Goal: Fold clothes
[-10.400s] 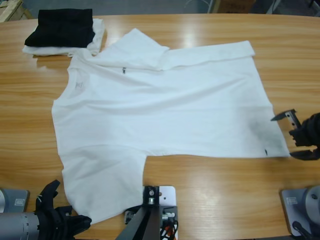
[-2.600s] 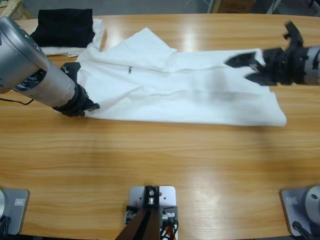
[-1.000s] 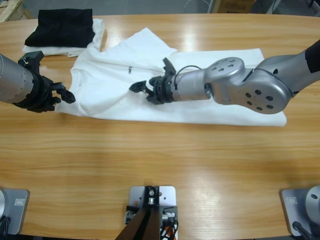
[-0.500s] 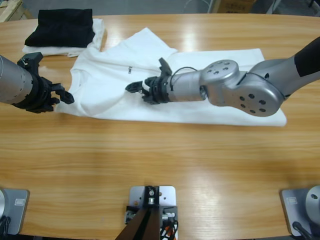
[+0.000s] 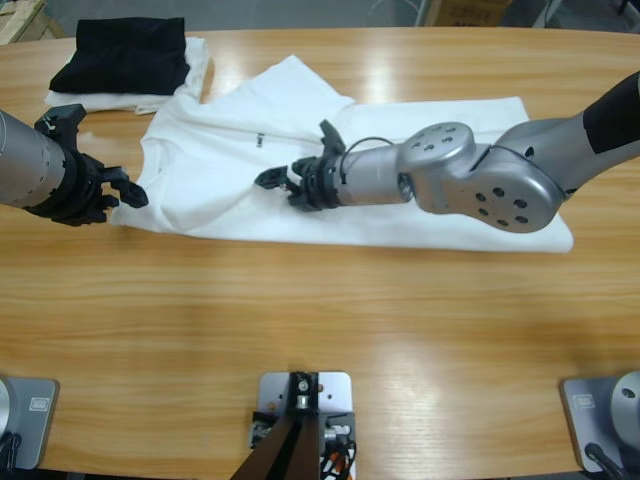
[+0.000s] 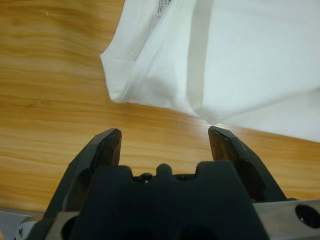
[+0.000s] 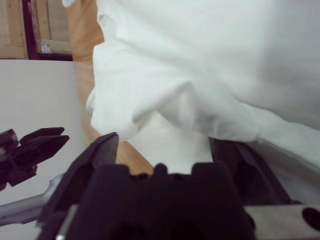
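Cloth covers the far half of the table (image 5: 330, 330): the white T-shirt (image 5: 450, 215) lies folded lengthwise into a long band, running from near the far left corner towards the right edge, one sleeve (image 5: 295, 95) sticking out towards the far edge. In the far left corner, just beside the shirt's collar end, sits a black folded garment (image 5: 125, 55) on top of another folded white piece (image 5: 195, 70).

The right arm reaches in from the right edge, across the shirt, with its silver elbow over the cloth. The right gripper (image 5: 285, 180) is low over the middle of the shirt's left part, jaws spread, and in the right wrist view a bunched fold of white fabric (image 7: 150, 95) sits just ahead of them; whether either jaw touches it I cannot tell.

The left arm comes in from the left edge. The left gripper (image 5: 120, 190) rests at the shirt's near left corner, jaws apart and holding nothing; the left wrist view shows bare wood between them and the shirt's folded corner (image 6: 125, 85) just beyond the tips.
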